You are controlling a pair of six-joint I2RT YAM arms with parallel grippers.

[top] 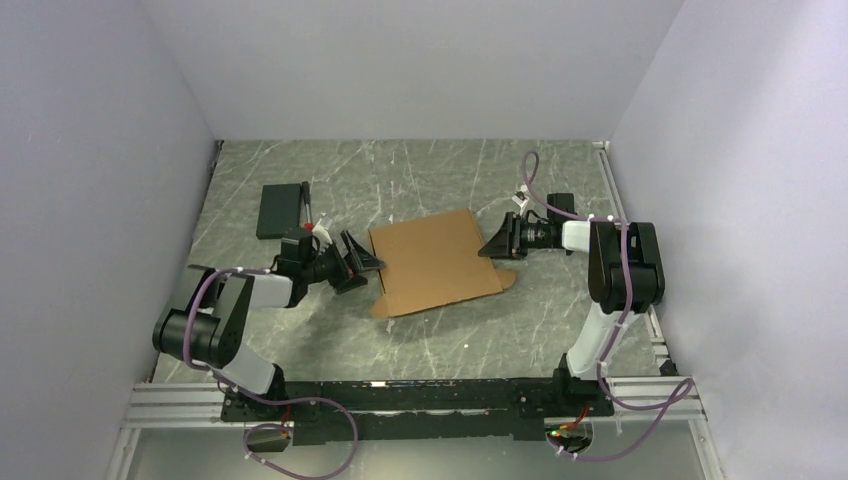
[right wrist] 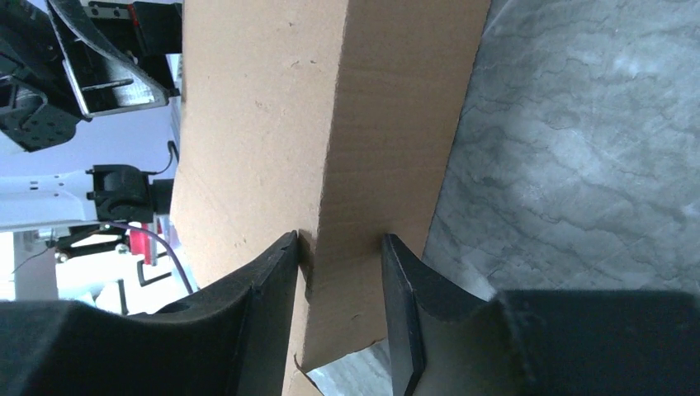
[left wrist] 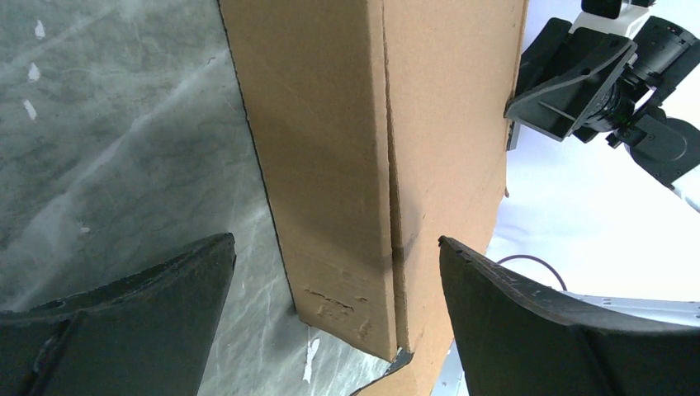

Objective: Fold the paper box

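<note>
The paper box (top: 435,262) stands folded up in brown cardboard in the middle of the table, its side walls upright and its lid down over them. My right gripper (top: 497,240) is at its right edge. In the right wrist view the fingers (right wrist: 339,239) are partly closed in front of the side wall of the paper box (right wrist: 264,124), with no flap between them. My left gripper (top: 362,262) sits at the left edge, wide open. In the left wrist view the left side wall of the paper box (left wrist: 330,124) stands between the spread fingers (left wrist: 334,241) without touching either.
A flat black case (top: 279,210) lies at the back left, with a small red and white item (top: 318,228) beside it. White walls close in the table on three sides. The right gripper (left wrist: 578,82) shows beyond the box in the left wrist view.
</note>
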